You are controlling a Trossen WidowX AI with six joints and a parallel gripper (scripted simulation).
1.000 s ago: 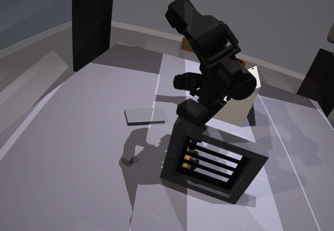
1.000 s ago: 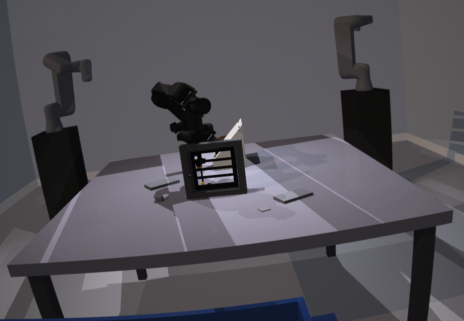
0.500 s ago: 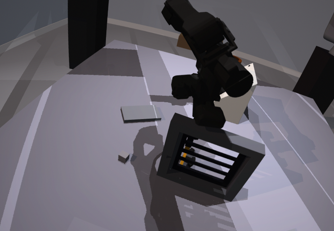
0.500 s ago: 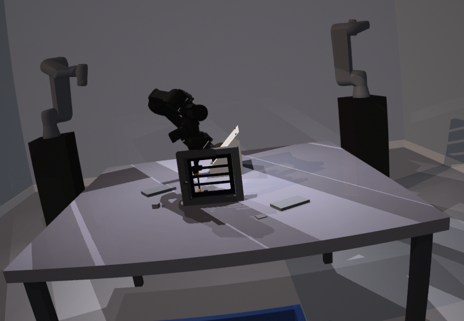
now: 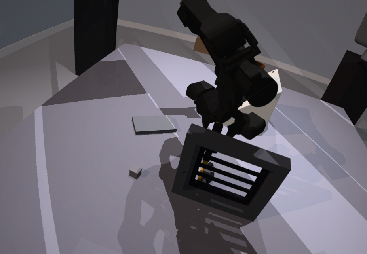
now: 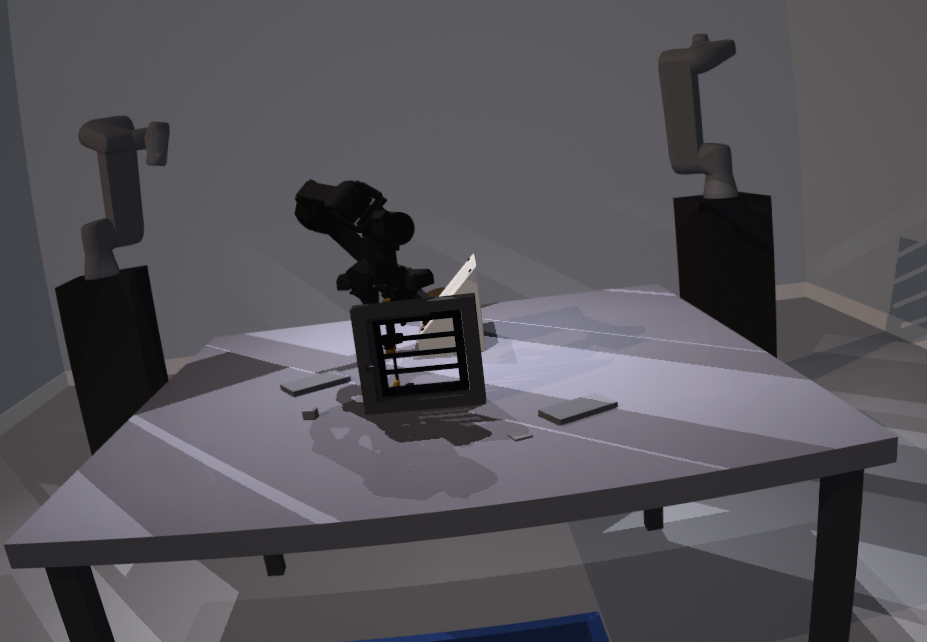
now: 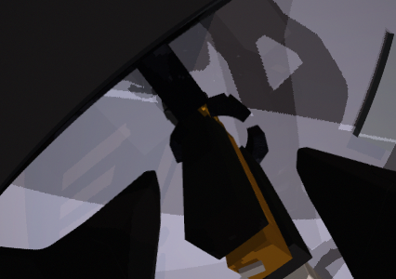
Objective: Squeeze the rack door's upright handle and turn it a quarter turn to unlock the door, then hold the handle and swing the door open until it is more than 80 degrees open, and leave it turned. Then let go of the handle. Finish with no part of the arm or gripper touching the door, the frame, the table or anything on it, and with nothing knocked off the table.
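The dark rack frame [image 5: 240,144] [image 6: 419,304] [image 7: 70,42] stands upright on the table, with horizontal bars across its opening. A black-and-orange upright handle [image 5: 217,128] [image 6: 391,340] [image 7: 218,191] is behind its left side, partly seen through the bars. In the wrist view the handle's dark body and orange strip run between the fingers, with dark curved pieces near its far end. My gripper [image 5: 219,130] [image 6: 386,299] [image 7: 229,170] is open around the handle's upper part, with a gap on each side, close behind the frame's top edge. The door panel cannot be told apart from the frame, so its angle is unclear.
A pale box with a raised white panel [image 5: 276,80] [image 6: 458,277] stands behind the rack. A grey slab [image 5: 153,123] [image 6: 315,384] and a small cube [image 5: 135,171] [image 6: 310,413] lie left. Another slab [image 6: 578,409] and a thin chip [image 6: 519,436] lie right.
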